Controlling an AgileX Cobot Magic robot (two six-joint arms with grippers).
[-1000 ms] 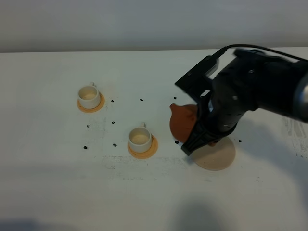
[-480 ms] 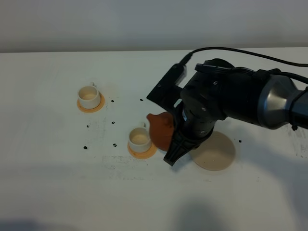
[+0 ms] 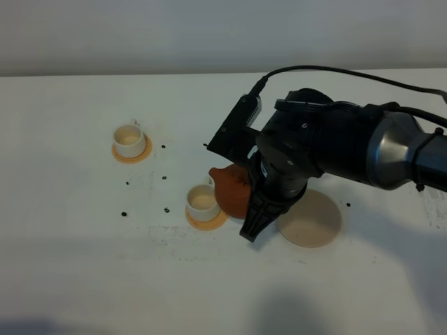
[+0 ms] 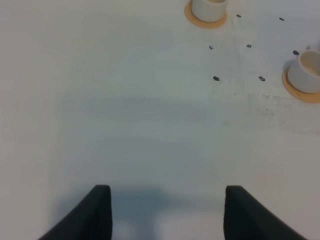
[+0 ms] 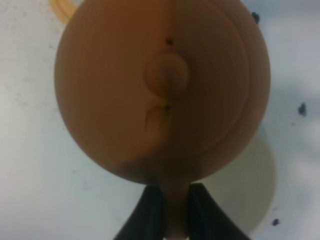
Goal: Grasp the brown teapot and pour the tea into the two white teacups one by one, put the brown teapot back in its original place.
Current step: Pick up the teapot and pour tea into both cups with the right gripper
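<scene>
Teapot [image 5: 160,85] clamped at its handle between right tool's [image 5: 170,207] fingers, just beside nearer teacup [image 3: 202,201]

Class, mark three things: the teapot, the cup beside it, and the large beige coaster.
teapot [image 3: 230,190]: exterior high view, on its round body.
cup [image 3: 201,202]: exterior high view, on its cream inside.
beige coaster [image 3: 318,222]: exterior high view, on its bare top.

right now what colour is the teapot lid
The lid is reddish-brown; right wrist view shows it best.
</scene>
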